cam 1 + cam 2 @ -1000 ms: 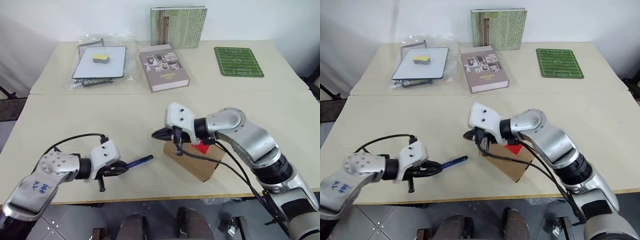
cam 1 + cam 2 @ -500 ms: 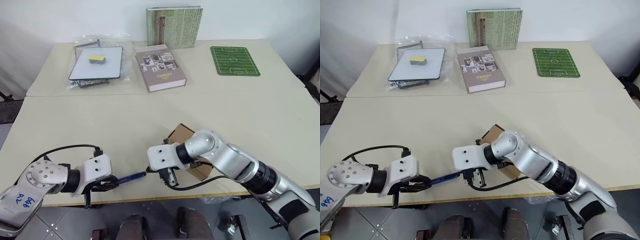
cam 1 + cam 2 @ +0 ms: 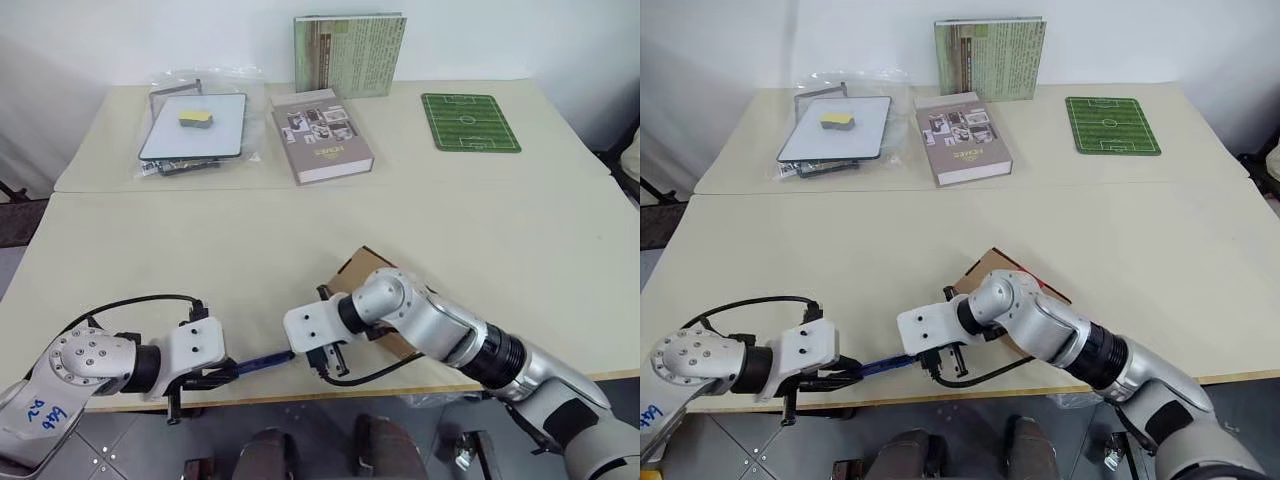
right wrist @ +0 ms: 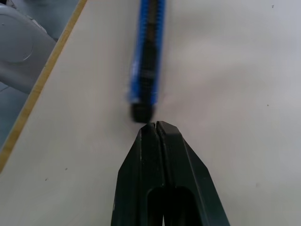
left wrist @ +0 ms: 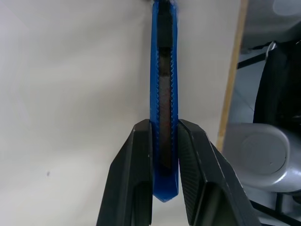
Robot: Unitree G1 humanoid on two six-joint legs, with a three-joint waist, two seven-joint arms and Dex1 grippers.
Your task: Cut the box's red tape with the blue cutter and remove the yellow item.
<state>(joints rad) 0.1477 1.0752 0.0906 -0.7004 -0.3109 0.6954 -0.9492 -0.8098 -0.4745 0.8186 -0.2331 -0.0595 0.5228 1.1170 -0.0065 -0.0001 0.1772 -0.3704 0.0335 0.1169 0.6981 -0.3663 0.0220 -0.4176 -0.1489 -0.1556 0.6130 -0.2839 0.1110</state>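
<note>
I have the left gripper (image 5: 164,141) at the table's (image 3: 200,250) near edge, its fingers (image 5: 134,160) clamped on the blue cutter (image 5: 163,94), which points along that edge toward the right gripper (image 4: 155,125). The right fingers are pressed fully together, empty, their tips just off the cutter's end. The box (image 3: 362,268) lies behind my right arm, close to the near edge.

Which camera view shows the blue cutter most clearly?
The left wrist view: the cutter runs up the picture between the left end effector's fingers, its slider track plain. The right wrist view shows one blurred end of it; the eye views show a short blue length between the two end effectors.
</note>
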